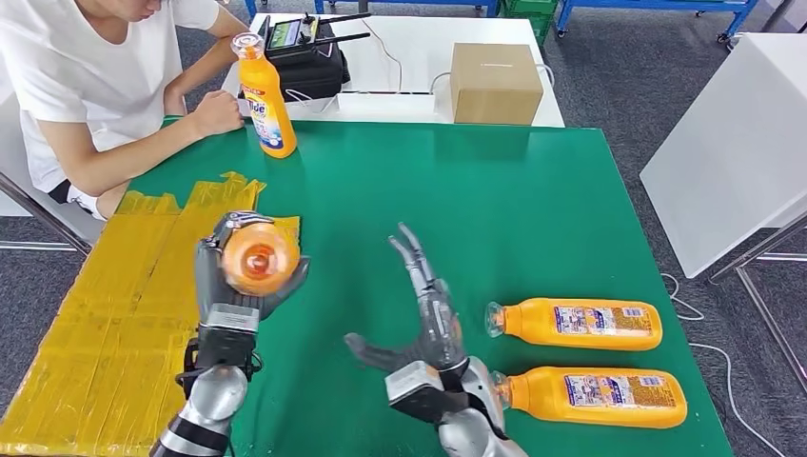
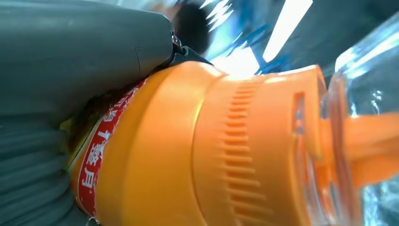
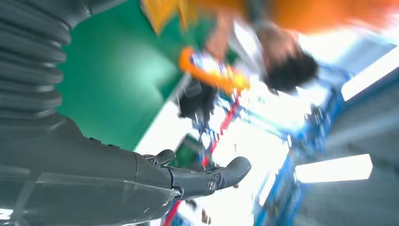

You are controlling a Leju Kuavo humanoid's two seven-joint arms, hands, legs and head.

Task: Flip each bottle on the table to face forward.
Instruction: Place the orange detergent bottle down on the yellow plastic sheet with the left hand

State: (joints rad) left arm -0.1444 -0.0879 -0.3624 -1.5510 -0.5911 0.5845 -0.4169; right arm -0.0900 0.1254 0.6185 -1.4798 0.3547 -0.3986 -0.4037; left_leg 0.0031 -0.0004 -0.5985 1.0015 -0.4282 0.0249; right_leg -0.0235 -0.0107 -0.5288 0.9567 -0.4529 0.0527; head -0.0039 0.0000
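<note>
An orange bottle (image 1: 260,258) is gripped by the left robot hand (image 1: 236,286) and held above the green tabletop (image 1: 495,209), its clear cap pointed up at the head camera; in the left wrist view its ribbed orange collar (image 2: 244,150) is seen close up. The right robot hand (image 1: 423,319) is held open, fingers spread, nothing in it. 2 more bottles (image 1: 576,324) (image 1: 590,396) are seen lying flat near the right edge. A 4th bottle (image 1: 265,95) is stood upright at the far left, beside a seated person's hand (image 1: 217,112).
</note>
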